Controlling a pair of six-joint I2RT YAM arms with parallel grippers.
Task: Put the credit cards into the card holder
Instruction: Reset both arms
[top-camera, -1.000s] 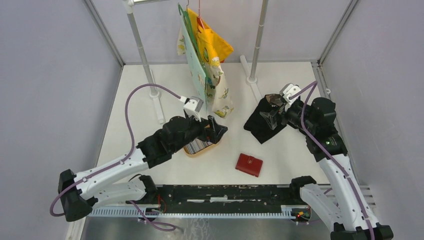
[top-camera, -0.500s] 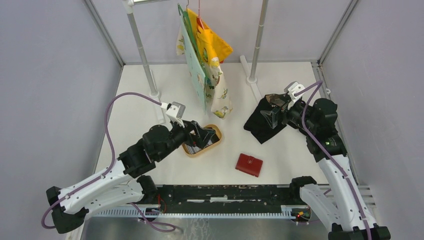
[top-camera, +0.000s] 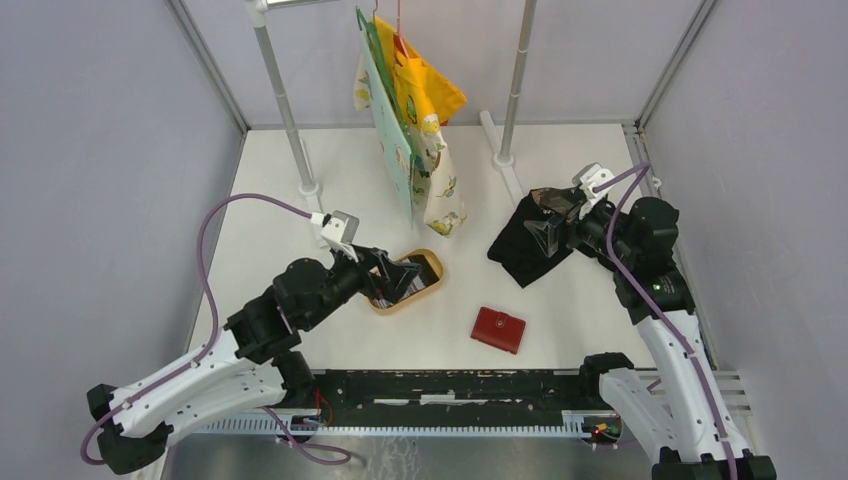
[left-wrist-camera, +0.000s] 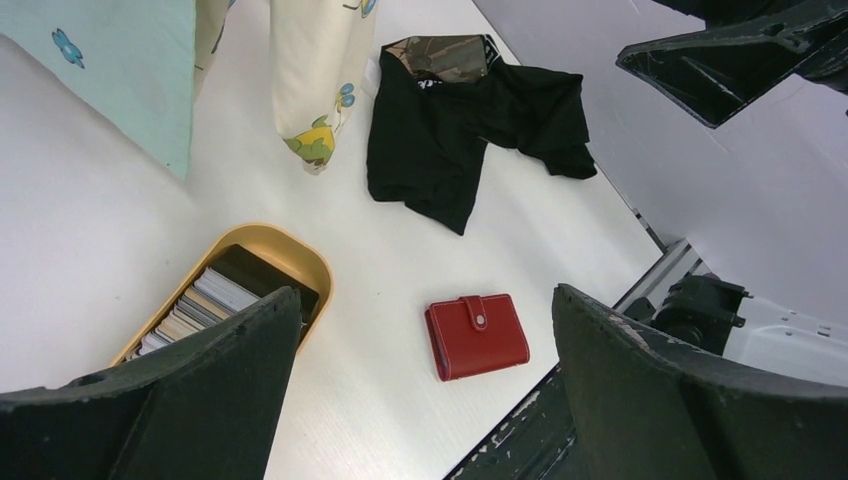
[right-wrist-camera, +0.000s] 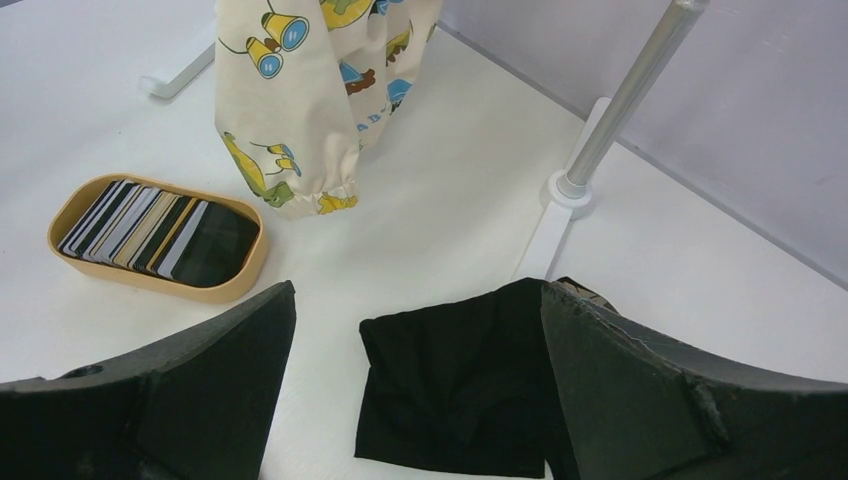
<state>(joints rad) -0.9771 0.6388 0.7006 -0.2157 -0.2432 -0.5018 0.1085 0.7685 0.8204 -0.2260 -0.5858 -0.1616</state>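
Drew the left gripper (top-camera: 400, 280) back over the tray (left-wrist-camera: 305, 268), gaping wide and empty, credit cards (left-wrist-camera: 200, 302) unpicked, card holder (left-wrist-camera: 477, 335) shut.

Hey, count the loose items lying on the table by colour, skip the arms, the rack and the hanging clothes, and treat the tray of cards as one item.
Red: 1, the card holder
Tan: 1, the tray with the credit cards
Black: 1, the cloth
Total: 3

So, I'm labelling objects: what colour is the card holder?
The card holder is red, clearest in the left wrist view.
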